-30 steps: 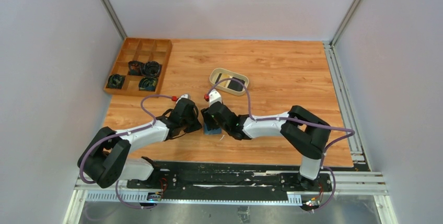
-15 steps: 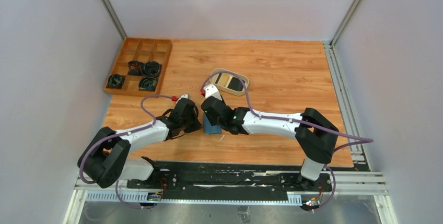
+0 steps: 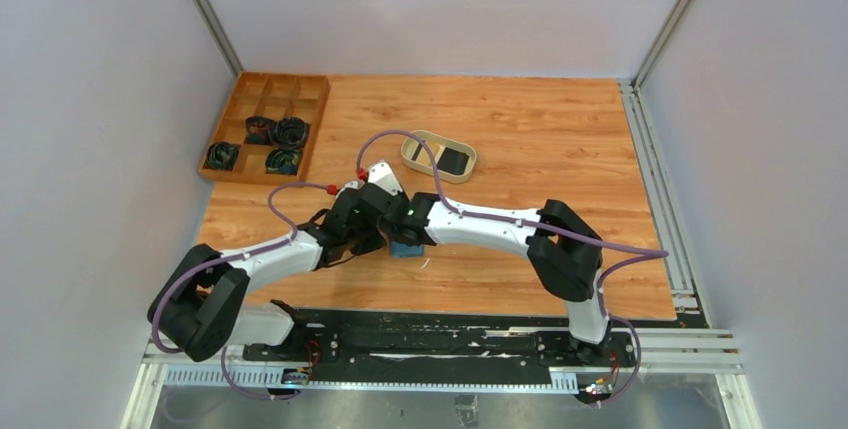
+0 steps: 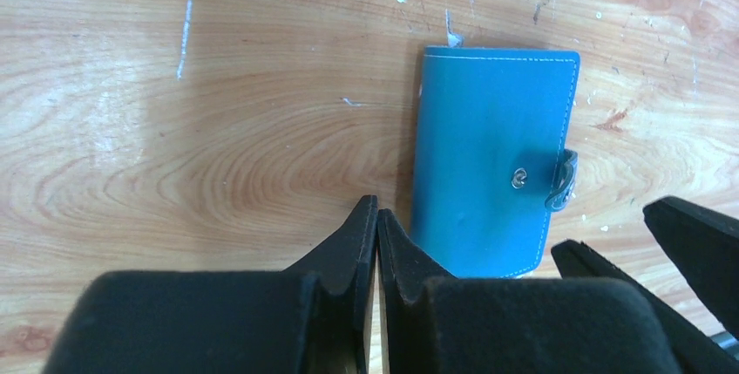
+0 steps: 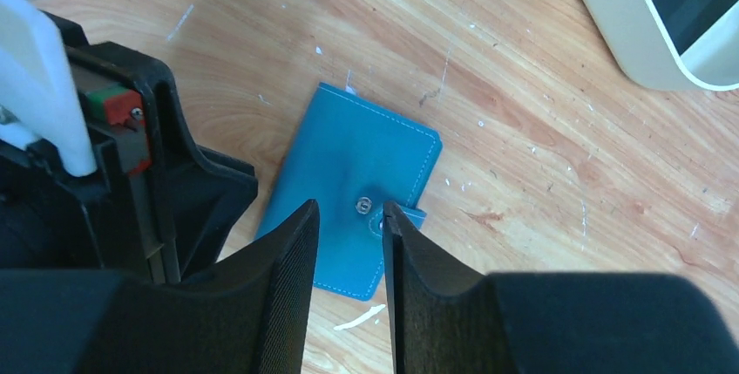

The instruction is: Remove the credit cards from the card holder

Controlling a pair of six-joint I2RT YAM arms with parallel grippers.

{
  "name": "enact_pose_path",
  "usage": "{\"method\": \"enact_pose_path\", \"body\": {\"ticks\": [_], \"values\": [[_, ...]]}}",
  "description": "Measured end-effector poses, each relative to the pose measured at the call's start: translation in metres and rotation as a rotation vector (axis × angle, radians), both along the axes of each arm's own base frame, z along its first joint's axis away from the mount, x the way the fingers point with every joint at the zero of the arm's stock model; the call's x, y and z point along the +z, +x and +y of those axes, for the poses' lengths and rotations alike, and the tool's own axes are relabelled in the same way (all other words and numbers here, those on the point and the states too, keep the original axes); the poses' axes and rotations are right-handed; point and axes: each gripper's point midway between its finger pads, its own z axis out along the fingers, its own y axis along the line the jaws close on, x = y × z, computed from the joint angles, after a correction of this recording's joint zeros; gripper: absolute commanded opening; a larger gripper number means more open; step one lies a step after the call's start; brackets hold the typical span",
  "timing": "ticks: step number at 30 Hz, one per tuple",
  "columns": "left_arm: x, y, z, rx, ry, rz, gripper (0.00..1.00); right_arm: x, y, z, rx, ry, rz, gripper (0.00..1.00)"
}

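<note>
Card holder (image 4: 492,160) lies folded shut and flat on the tabletop (image 3: 540,129), near-centre, on the near side of the beige dish (image 3: 412,146) and apart from it. The snap stud is exposed on the top face, with the tab curled at the edge just beside it, not on the stud.

Left gripper (image 4: 376,217): jaws closed tip to tip, nothing between them, tips just beside the holder's left edge. Can't tell if they touch it.

Right gripper (image 5: 349,210): jaws parted by a narrow gap, hanging over the stud/tab area, gripping nothing that shows. Height above the holder can't be judged. This arm reaches across from the right and crowds the left wrist.

A black credit card (image 3: 455,161) lies in the dish. The wooden tray (image 3: 280,89) sits at far left with dark coiled items in some compartments.
</note>
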Motion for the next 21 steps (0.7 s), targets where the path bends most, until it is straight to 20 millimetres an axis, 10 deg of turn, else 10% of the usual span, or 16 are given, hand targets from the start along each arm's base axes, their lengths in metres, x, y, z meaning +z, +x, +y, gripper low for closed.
{"method": "enact_pose_path", "body": {"ticks": [21], "values": [[-0.002, 0.009, 0.024, 0.099, -0.117, -0.011, 0.10, -0.028, -0.018, -0.032, -0.158, -0.040, 0.103, 0.34]]}}
